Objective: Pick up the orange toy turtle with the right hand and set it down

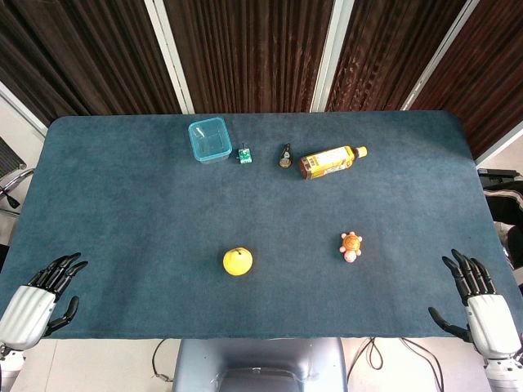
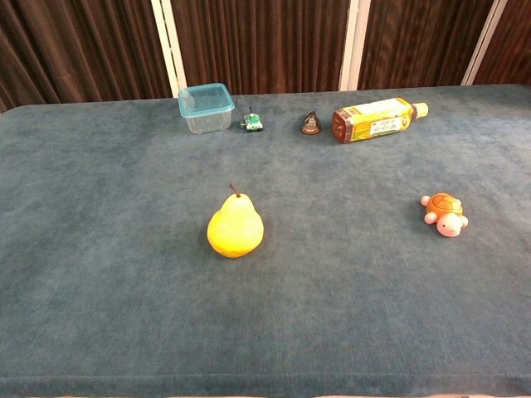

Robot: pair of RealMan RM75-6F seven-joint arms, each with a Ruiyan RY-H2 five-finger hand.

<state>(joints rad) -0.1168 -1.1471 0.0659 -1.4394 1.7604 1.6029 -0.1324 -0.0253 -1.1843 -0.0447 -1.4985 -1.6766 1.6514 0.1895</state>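
On table (image 1: 122, 204): turtle (image 2: 444, 214), orange shell, pink body, seemingly upright.

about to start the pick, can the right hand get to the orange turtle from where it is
Probably yes. The right hand sits open at the table's near right edge, and the orange toy turtle lies on bare cloth nearby. The pear and bottle are well off that path.
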